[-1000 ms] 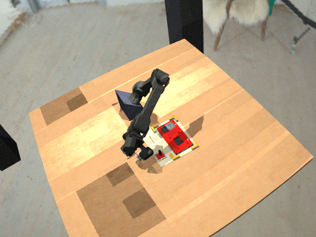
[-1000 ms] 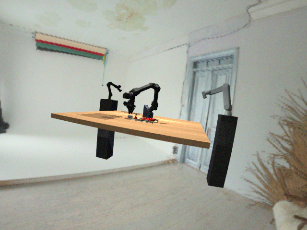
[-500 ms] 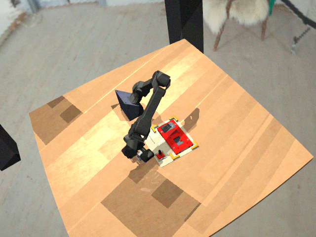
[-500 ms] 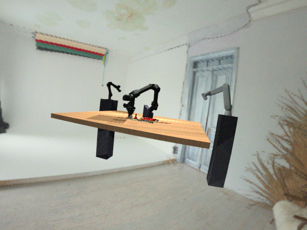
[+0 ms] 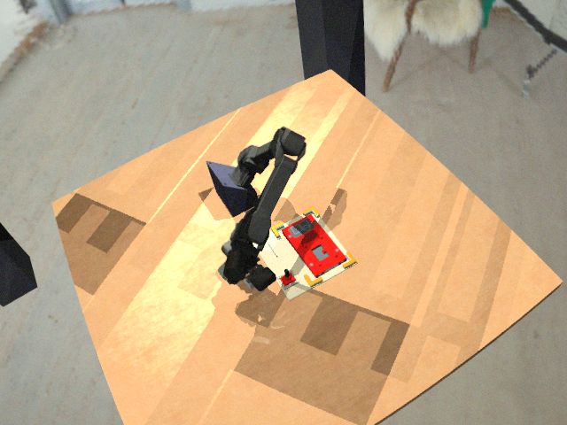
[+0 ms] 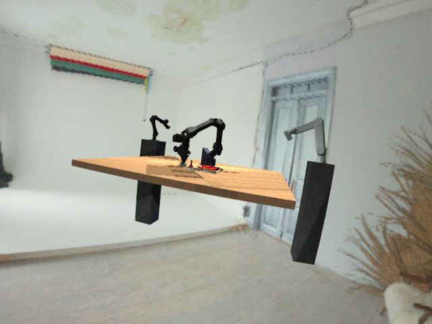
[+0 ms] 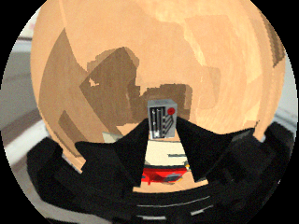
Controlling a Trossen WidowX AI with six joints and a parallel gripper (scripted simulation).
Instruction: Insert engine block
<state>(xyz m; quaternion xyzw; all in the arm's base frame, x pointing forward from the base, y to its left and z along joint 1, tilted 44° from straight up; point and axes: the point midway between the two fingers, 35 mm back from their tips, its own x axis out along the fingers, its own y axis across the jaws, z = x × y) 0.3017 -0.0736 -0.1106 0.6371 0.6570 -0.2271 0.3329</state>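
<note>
The engine block (image 7: 162, 126) is a small grey block with dark slots and a red disc on the face seen in the wrist view. It stands on the table beside the pale board; in the top view only a grey bit of it (image 5: 248, 284) shows under the hand. My gripper (image 7: 161, 119) (image 6: 183, 163) is shut on the engine block, a black finger against each side. The red car body (image 5: 299, 247) (image 6: 209, 168) (image 7: 154, 175) lies flat on the board, with a grey-looking opening (image 5: 319, 252). The rib cannot be made out.
The pale board (image 5: 280, 257) (image 7: 163, 151) has yellow corner brackets (image 5: 314, 281) around the car body. A red piece with a black knob (image 5: 287, 278) (image 6: 190, 164) stands on it, close to the hand. A dark blue wedge (image 5: 229, 187) stands by the arm's base.
</note>
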